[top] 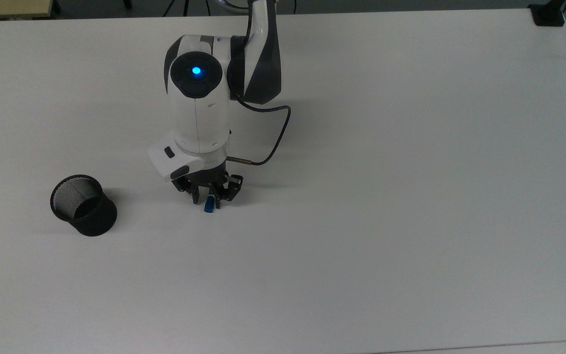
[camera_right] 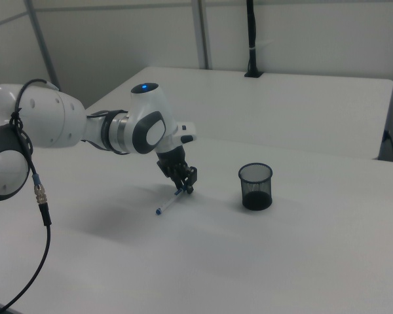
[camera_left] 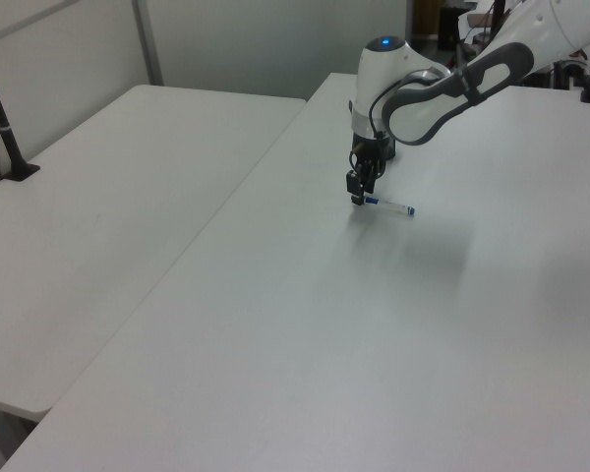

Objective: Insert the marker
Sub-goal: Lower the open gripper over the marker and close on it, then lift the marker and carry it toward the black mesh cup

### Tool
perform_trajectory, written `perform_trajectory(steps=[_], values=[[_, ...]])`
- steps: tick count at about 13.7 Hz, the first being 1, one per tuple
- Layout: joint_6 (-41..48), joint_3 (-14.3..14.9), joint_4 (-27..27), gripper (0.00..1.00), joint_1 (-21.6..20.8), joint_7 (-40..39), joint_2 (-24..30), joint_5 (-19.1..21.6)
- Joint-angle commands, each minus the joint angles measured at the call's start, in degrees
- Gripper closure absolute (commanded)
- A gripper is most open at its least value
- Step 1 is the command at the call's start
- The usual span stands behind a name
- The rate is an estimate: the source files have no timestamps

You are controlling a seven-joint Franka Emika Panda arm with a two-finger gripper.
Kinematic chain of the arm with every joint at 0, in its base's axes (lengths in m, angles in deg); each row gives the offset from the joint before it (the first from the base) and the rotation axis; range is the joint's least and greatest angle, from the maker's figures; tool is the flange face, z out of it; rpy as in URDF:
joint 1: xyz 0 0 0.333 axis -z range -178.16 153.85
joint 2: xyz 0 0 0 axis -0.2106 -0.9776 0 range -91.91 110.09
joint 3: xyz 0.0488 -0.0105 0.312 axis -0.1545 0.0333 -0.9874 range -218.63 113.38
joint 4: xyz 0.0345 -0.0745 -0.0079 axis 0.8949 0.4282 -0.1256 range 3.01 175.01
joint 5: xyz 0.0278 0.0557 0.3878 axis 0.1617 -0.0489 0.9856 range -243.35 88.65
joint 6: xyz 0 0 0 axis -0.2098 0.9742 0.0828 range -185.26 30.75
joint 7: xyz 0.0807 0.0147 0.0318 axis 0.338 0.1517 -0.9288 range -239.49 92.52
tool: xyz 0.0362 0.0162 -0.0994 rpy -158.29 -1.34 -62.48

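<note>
Top view: marker [top: 209, 206] flat on white table [top: 410, 196], blue cap end poking out below tool [top: 208, 197].

Tool fingers spread, straddling marker near its blue cap end, down at table level; not yet pinching. Right view: marker [camera_right: 168, 203] lying slantwise, white barrel trailing toward the right view's lower left, tool [camera_right: 183, 188] at its upper end. Black mesh cup [top: 83, 205] upright, well apart toward the top view's left. Left view: tool [camera_left: 359, 193] over marker [camera_left: 391, 206].
</note>
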Motion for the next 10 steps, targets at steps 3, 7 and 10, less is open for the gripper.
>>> perform_trajectory(steps=[3,7,10], values=[[-1.46,0.03,-0.51,0.96,-0.12,2.37,-0.96,-1.24],[-1.38,0.12,-2.07,0.99,0.41,2.37,0.53,-1.33],[-1.46,0.12,-4.72,0.98,4.26,1.05,4.39,-1.42]])
